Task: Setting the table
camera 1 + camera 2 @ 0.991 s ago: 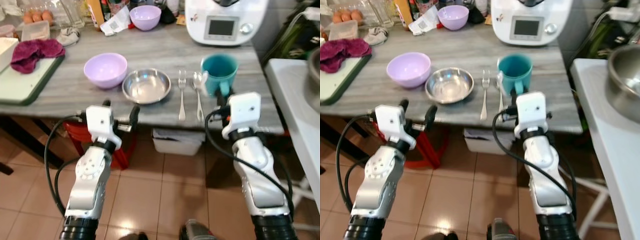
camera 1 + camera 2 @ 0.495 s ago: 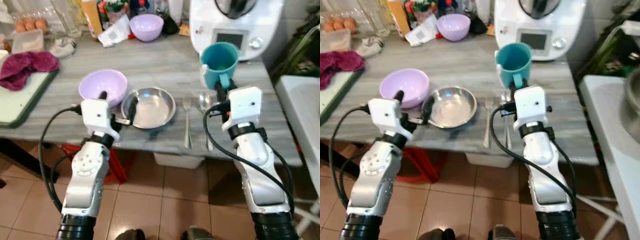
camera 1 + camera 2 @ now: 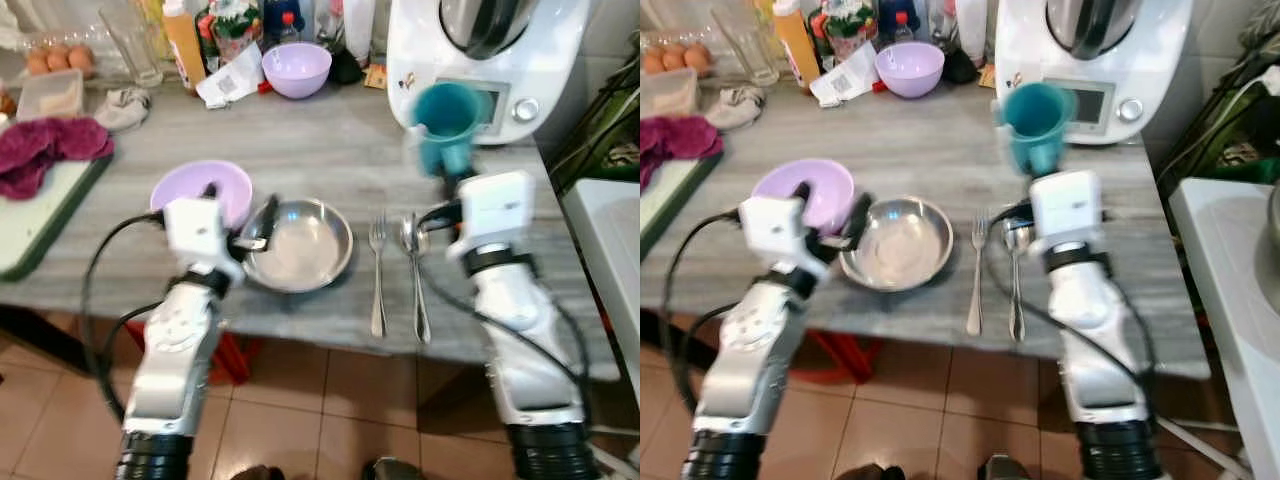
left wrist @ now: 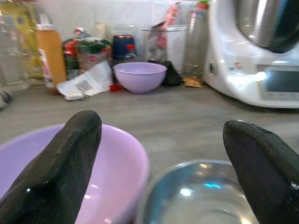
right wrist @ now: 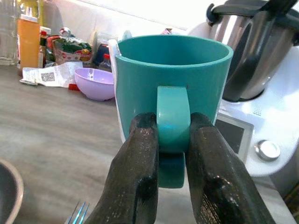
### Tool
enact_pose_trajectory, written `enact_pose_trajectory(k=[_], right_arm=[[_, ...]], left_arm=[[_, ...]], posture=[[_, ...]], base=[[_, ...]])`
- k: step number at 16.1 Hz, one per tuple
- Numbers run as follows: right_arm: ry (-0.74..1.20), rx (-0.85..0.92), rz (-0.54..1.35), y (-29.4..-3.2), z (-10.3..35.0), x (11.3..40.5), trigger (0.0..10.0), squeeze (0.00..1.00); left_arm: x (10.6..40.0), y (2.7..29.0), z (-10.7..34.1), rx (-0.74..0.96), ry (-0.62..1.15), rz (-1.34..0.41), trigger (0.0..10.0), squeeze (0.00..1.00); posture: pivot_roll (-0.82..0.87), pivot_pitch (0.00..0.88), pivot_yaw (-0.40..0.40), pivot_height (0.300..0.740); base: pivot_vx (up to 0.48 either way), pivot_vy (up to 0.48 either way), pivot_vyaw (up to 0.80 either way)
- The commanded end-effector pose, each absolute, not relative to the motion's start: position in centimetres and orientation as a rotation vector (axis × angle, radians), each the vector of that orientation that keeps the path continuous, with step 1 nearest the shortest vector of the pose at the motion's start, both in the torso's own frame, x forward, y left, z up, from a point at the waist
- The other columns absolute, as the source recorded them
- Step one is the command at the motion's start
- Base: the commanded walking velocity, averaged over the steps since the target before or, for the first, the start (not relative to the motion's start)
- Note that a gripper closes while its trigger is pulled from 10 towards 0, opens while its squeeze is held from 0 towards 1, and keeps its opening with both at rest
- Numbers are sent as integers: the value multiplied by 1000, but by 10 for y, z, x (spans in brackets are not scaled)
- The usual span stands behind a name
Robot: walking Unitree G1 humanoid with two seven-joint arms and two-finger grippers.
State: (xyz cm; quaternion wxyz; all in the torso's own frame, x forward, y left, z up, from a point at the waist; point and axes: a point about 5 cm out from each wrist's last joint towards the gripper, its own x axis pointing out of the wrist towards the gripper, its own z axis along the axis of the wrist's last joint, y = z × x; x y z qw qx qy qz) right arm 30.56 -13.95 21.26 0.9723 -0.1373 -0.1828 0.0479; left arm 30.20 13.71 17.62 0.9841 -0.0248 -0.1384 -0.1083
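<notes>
— Right gripper (image 5: 172,154)?
— Clamped on the handle of the teal mug (image 5: 173,79), one black finger pressed to each side of it. Mug upright, lifted off the grey table (image 3: 330,150), blurred in the head views. Beyond the mug, a white kitchen machine (image 3: 490,55) with a steel jug. Just below and beside the wrist, on the table, a fork (image 3: 377,270) and a spoon (image 3: 414,275), lying side by side, apart from each other.

— And the left gripper (image 4: 163,163)?
— Spread wide, pinching nothing. Hovering at the near edge of the table. Under one finger (image 4: 60,168), the near lilac bowl (image 3: 200,190); under the other, the steel bowl (image 3: 298,245). Bowls touching or nearly so; cannot tell which.

— Farther out from that hand?
— A second lilac bowl (image 4: 139,76) at the back of the table, a crumpled paper (image 4: 86,84) beside it, then an orange bottle (image 4: 49,53) and other bottles. Off to the hand's left, a green board (image 3: 35,215) with a magenta cloth (image 3: 50,155), and eggs (image 3: 55,60) behind.
</notes>
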Motion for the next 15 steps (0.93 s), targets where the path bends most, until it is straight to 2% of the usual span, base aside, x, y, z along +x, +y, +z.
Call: enact_pose_trajectory(k=[1,5,11,12,15], right_arm=[[-397,-283,75,-146,220,304,10000,0],[-393,-283,77,-146,219,304,10000,0],[-392,-284,82,-146,219,304,10000,0],[-391,-283,82,-146,218,304,10000,0],[-391,-286,87,-145,218,306,10000,0]], left_arm=[[300,132,178,-48,-286,-234,10000,0],[299,134,180,-66,-296,-228,10000,0],[284,142,178,11,-305,-234,10000,0],[275,146,173,39,-291,-252,10000,0],[274,150,177,57,-305,-260,10000,0]], posture=[[-153,180,29,740],[-153,183,27,740],[-146,188,29,740],[-142,190,28,740],[-142,189,25,740]], base=[[296,0,0],[280,0,0],[0,0,0],[0,0,444],[0,0,654]])
